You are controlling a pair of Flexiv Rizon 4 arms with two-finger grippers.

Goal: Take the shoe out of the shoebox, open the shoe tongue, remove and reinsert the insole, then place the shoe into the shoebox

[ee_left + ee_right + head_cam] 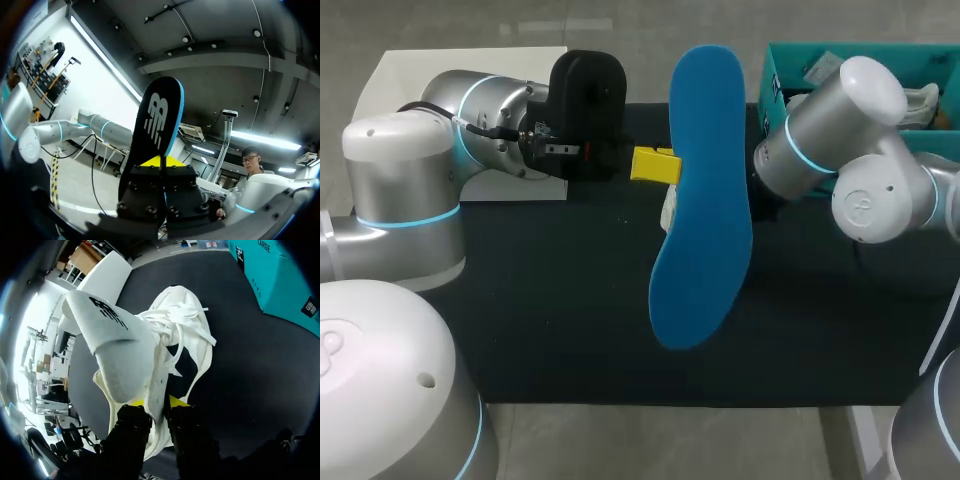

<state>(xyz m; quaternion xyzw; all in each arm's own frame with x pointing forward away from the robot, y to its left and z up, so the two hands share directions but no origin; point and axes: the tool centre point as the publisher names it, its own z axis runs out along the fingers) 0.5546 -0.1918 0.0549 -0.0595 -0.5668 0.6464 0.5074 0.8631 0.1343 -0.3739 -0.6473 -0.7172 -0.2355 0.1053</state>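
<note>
Left gripper (pixel 160 161), closest in: pinches the lower edge of the insole (pixel 155 115) between both yellow tips, from two sides, and holds it upright ahead of the fingers, dark printed face toward the wrist. From overhead, shows the insole's blue face upward, raised over the black mat (pixel 570 300).

Right gripper (pixel 156 402): closes on the white shoe (pixel 180 355), with the side wall by the eyelets squeezed between the two fingers, and holds it over the mat. Just ahead of the tips and a little to one side, tongue (pixel 110 345) pulled out and folded forward, printed face showing. Beside it, laces (pixel 185 325) slack and spilling across the open throat.

Farther ahead and off to the other side, teal shoebox (pixel 280 280) on the mat, apart from the shoe. Inside the box, from overhead, something white, possibly a second shoe, half hidden behind the right arm (pixel 830 130).
</note>
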